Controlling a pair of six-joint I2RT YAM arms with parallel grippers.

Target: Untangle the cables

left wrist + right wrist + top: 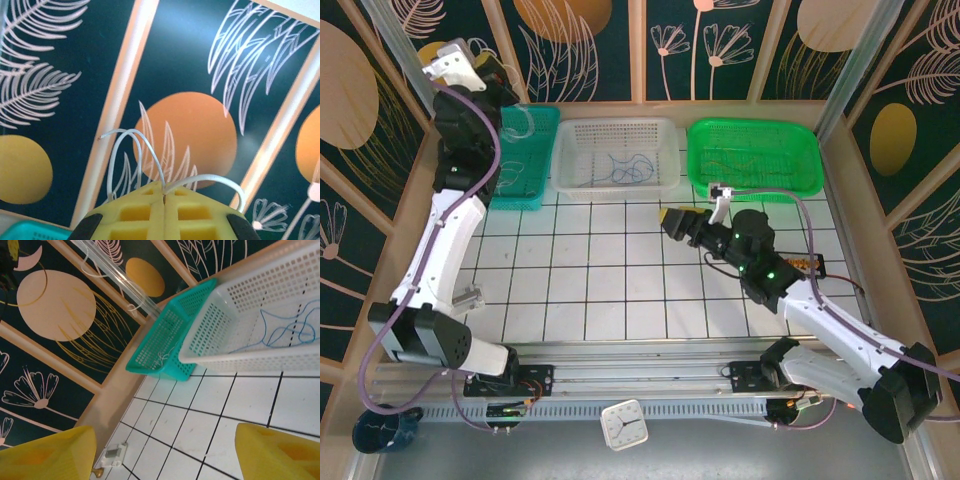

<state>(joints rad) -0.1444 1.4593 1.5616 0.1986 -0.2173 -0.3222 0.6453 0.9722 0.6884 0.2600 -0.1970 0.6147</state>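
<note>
A white cable (207,176) is pinched by the clenched left fingers (145,212) at lower centre. The right fingers (280,452) are seen released, spread to the bottom corners.

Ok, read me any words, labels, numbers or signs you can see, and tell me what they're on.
No text here can be read.
Clock at the near edge: its dial marks are too small to read.
</note>
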